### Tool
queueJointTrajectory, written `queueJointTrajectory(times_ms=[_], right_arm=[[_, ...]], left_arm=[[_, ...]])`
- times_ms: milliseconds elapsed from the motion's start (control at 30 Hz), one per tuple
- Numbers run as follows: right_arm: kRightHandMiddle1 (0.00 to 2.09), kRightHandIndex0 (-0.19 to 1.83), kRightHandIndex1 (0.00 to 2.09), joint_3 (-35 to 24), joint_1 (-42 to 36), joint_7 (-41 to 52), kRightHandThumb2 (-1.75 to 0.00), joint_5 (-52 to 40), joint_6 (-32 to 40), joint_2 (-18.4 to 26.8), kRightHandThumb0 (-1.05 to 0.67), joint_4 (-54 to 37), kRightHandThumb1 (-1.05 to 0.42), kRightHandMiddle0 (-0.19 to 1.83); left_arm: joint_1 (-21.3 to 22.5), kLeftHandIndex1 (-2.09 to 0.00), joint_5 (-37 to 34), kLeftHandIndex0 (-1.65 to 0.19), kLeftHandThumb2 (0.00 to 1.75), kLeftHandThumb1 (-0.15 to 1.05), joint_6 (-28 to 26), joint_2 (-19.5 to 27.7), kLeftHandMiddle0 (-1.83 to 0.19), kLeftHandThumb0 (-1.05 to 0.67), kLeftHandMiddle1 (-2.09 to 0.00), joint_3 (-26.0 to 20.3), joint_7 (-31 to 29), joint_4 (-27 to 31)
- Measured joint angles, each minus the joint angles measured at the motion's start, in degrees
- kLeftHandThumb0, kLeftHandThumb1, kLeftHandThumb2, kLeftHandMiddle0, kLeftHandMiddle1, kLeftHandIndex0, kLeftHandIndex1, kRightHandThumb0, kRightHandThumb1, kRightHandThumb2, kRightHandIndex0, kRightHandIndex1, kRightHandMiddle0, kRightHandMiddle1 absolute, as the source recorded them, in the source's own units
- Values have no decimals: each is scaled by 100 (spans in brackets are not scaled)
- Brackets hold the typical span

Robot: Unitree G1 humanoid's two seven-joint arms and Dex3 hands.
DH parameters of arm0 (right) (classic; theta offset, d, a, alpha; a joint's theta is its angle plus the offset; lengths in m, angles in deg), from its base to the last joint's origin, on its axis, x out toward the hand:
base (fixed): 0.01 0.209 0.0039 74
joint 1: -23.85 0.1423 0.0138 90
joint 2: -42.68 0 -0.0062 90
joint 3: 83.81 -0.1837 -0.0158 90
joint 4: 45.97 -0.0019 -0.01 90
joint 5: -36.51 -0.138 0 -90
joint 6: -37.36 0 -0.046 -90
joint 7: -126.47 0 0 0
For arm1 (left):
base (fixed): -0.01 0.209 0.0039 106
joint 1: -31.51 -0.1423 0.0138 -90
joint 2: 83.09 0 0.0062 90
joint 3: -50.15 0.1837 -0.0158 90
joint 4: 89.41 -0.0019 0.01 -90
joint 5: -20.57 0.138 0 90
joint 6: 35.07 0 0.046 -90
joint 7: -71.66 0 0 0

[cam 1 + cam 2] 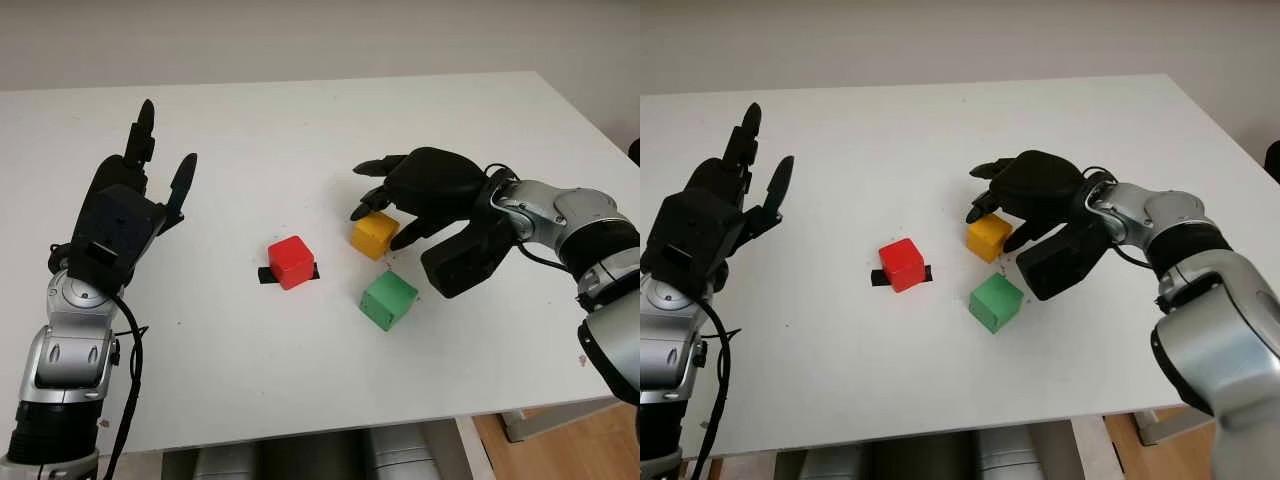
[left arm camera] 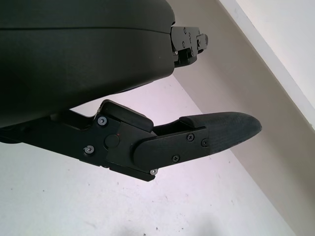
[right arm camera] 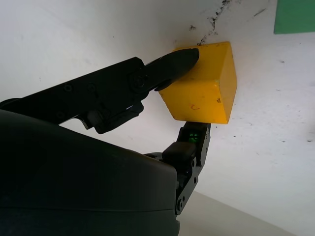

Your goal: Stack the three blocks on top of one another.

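On the white table (image 1: 250, 130) stand three blocks. The red block (image 1: 292, 262) is in the middle, on a black tape mark (image 1: 264, 275). To its right sit the yellow block (image 1: 375, 235) and, nearer the front, the green block (image 1: 388, 300). My right hand (image 1: 380, 226) reaches in from the right and is closing on the yellow block (image 3: 206, 88), one finger (image 3: 172, 64) by one side and the thumb (image 3: 192, 142) by the opposite side. The block still stands on the table. My left hand (image 1: 165, 140) is raised open at the left, away from the blocks.
The green block (image 3: 295, 14) lies a short way from the yellow one, just in front of my right forearm (image 1: 470, 255). The table's front edge (image 1: 300, 435) runs close below the blocks.
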Motion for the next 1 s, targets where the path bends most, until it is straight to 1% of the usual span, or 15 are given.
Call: queueJointTrajectory(times_ms=[133,367,433,467,533,633,733,767,833,1000], right_arm=[[122,34,6,-115,0,260,-5,-282,0,-56,-40,102,-95,45],[121,33,5,-237,1,657,-5,-506,110,-114,-39,141,-94,47],[119,33,5,-338,3,918,-5,-681,134,-133,-37,145,-92,47],[113,34,5,-415,8,1099,-5,-806,154,-140,-36,144,-92,49],[108,33,5,-538,39,1410,-5,-1000,222,-147,-35,141,-92,51],[106,32,5,-824,153,2103,-6,-1418,356,-192,-33,132,-93,52],[115,30,5,-1139,400,2894,-5,-1913,523,-289,-31,78,-93,49],[123,32,5,-1285,477,3161,-5,-2122,586,-338,-32,69,-92,48],[131,33,6,-1508,586,3538,-5,-2437,695,-446,-35,53,-92,47],[138,34,6,-1804,699,4204,-5,-2884,1002,-724,-43,26,-91,47]], left_arm=[[0,-5,1,13,66,105,0,0,16,-78,-5,0,0,0],[0,-5,1,13,66,105,-1,0,17,-78,-5,0,0,0],[0,-5,12,13,66,105,-1,0,17,-78,-5,2,1,0],[0,-5,15,13,66,105,-1,-1,17,-78,-5,4,2,0],[0,-5,19,13,66,105,0,-1,17,-77,-5,5,3,0],[0,-5,15,13,66,105,1,-1,17,-79,-5,6,4,-1],[0,-5,9,13,66,105,1,-10,16,-80,-6,6,9,-1],[0,-5,11,13,66,105,1,-12,16,-80,-6,8,10,-1],[0,-5,11,13,66,105,0,-13,16,-80,-6,8,16,-1],[0,-5,25,13,66,105,-88,-38,16,-80,-5,9,38,23]])
